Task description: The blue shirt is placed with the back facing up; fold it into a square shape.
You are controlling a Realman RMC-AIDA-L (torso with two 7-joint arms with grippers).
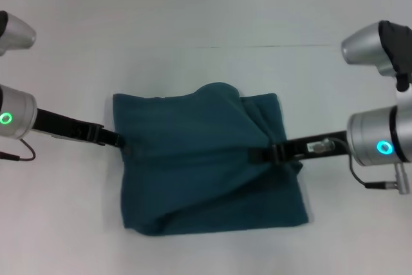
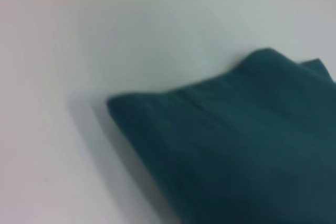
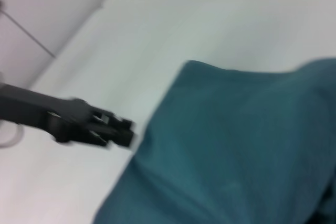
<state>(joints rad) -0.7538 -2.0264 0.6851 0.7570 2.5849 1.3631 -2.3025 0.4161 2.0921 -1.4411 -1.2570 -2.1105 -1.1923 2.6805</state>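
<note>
The blue shirt (image 1: 193,172) lies on the white table as a rough, rumpled square, with a loose fold humped up along its far edge. My right gripper (image 1: 257,154) reaches in from the right over the shirt's right part. It is shut on a pinch of fabric, and creases run toward its tip. My left gripper (image 1: 118,138) is at the shirt's left edge, level with the right one. The left wrist view shows only a corner of the shirt (image 2: 236,150). In the right wrist view the left gripper (image 3: 123,132) sits right beside the shirt's (image 3: 236,156) edge.
White table (image 1: 206,11) surrounds the shirt on all sides. A thin dark seam (image 1: 270,46) runs across the far part of the table. My left forearm (image 1: 16,117) and right forearm (image 1: 380,140) stand at the two sides of the head view.
</note>
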